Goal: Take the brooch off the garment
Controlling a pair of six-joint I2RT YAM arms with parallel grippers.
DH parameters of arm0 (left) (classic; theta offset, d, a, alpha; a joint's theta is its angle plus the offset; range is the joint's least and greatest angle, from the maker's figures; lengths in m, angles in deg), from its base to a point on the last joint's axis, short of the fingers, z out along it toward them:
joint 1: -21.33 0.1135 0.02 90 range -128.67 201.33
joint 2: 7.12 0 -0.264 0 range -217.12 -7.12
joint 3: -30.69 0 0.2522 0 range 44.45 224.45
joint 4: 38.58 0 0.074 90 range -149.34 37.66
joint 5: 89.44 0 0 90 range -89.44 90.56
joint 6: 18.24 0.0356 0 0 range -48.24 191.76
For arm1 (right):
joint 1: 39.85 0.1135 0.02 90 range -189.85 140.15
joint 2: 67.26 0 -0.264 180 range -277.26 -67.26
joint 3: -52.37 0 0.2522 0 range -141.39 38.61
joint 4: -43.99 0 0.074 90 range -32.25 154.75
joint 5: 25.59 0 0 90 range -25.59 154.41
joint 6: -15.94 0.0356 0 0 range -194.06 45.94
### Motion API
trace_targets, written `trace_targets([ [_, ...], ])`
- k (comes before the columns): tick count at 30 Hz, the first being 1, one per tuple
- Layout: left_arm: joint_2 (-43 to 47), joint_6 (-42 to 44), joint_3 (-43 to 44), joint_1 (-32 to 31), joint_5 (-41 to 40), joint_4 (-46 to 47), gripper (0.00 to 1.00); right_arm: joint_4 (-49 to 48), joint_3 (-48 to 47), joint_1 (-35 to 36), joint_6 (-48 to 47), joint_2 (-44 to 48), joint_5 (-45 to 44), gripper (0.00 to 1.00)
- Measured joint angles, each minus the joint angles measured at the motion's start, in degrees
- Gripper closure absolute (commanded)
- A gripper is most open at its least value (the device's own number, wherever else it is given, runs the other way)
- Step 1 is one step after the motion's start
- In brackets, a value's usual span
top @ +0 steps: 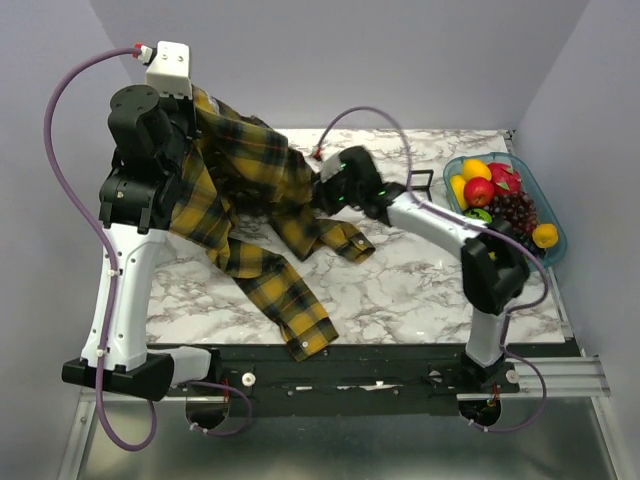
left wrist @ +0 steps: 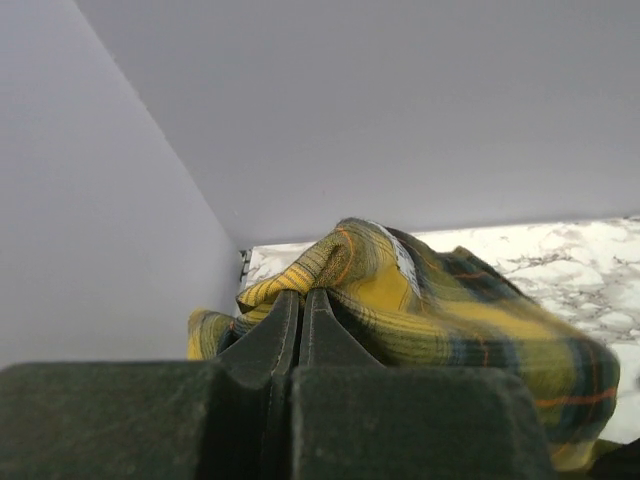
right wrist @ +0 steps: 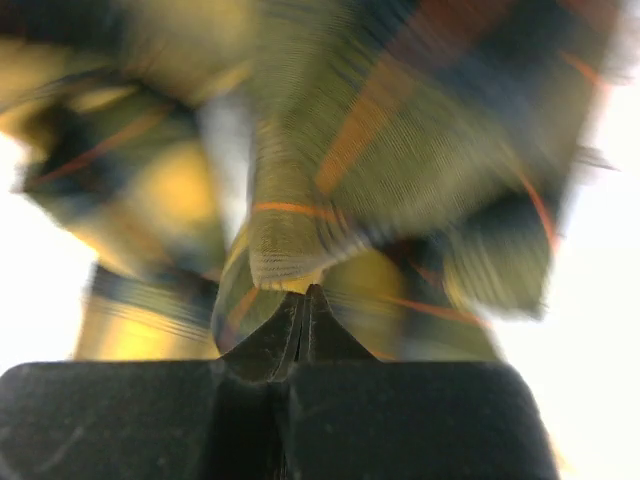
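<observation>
Marble table (top: 420,270), left pincer (left wrist: 303,292) pinched on lifted plaid shirt (top: 250,190) — right pincer (right wrist: 305,290) closed on a fold.

This is a robotics lab test cell. Plain grey partition walls (top: 350,50) enclose a marble-patterned table (top: 420,290). The left arm (top: 125,280) and right arm (top: 440,225) are bolted to a metal rail (top: 560,375).

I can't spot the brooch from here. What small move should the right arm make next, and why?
Probably stay closed and draw the fold away to spread the shirt. The right arm's fingers are shut against a fold of the yellow and navy plaid flannel shirt, which the left arm's fingers hold raised; no teal disc shows anywhere.
</observation>
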Motion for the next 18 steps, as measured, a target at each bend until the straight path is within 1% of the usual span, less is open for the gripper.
trace_targets([
  [4,2.62,1.68,-3.10,0.00,0.94,0.68,1.00,3.61,0.83,-8.44,-5.14,9.16,-1.49,1.00],
  [7,4.04,3.67,-4.63,0.00,2.71,2.12,1.00,5.62,-1.64,-12.11,-8.68,14.23,-2.80,1.00],
  [12,3.82,8.31,-3.76,0.02,7.19,6.38,1.00,6.25,-12.07,-14.01,-13.66,17.16,-4.55,1.00],
  [18,3.52,10.38,-0.98,0.00,12.20,8.98,1.00,7.93,-21.79,-15.65,-17.40,18.71,-6.64,1.00],
])
